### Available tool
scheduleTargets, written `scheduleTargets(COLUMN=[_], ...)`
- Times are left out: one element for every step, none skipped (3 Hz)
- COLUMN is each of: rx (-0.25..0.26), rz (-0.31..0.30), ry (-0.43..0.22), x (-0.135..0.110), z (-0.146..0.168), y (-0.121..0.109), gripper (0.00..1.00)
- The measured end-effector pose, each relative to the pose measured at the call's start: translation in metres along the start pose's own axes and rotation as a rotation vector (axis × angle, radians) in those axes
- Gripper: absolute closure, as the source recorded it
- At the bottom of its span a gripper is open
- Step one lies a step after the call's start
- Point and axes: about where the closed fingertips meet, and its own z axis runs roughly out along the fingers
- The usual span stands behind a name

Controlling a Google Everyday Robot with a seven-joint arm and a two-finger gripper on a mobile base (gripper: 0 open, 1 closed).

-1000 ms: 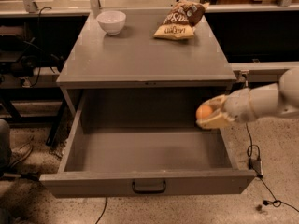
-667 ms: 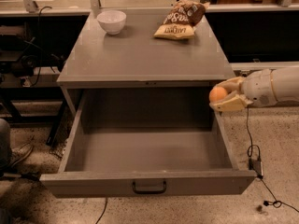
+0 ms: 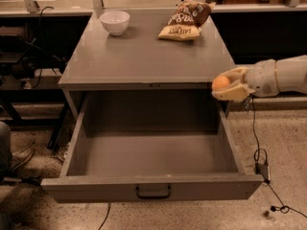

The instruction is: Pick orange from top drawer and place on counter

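Carry step: orange clamped in the hand, just off the table at its front-right corner.
Next, it likely needs to rise over that edge and set down; the top drawer stands open below.

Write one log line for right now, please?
hand: shut on orange | place: near counter front-right corner | top drawer: open

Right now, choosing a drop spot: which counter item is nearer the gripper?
The chip bag, at the counter's back right; the white bowl sits back left. The gripper, holding the orange, is off its right front corner.
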Motion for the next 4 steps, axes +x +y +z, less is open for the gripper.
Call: scheduleTargets(rx=[0.035, 0.082, 0.131, 0.140], rz=[0.013, 0.028, 0.104, 0.152], ry=[-0.028, -0.010, 0.020, 0.017], x=[-0.020, -0.039, -0.047, -0.051], z=[0.001, 0.012, 0.039, 0.057], y=[-0.030, -0.054, -0.079, -0.091], gripper=[1.00, 1.00, 1.00, 1.00])
